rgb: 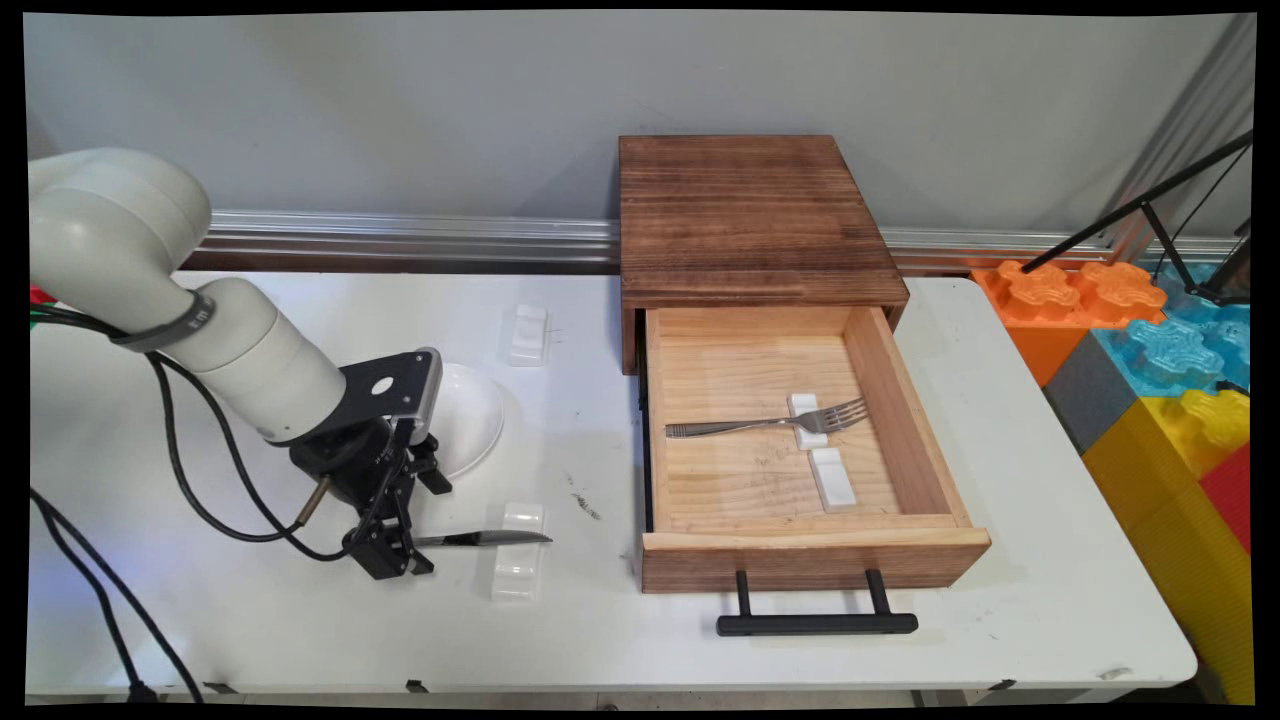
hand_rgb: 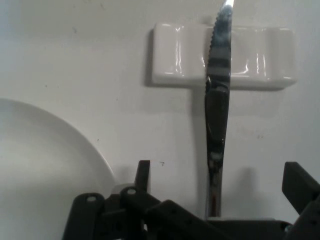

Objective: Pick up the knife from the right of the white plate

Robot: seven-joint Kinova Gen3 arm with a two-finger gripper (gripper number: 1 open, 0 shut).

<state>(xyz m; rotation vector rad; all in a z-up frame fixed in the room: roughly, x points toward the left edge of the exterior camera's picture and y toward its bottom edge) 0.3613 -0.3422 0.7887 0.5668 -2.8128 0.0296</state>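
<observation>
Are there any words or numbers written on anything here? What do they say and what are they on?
No words or numbers can be read in these pictures.
The grey band around the white arm carries a small dark mark, too small to read.
The wooden drawer box, the fork, the knife, the white plate and the white rests are all plain, with no lettering.

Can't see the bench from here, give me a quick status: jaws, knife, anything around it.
Gripper low at the table, jaws open astride the knife handle. Knife blade lies across a white rest. White plate right beside it, clear of the knife.
</observation>
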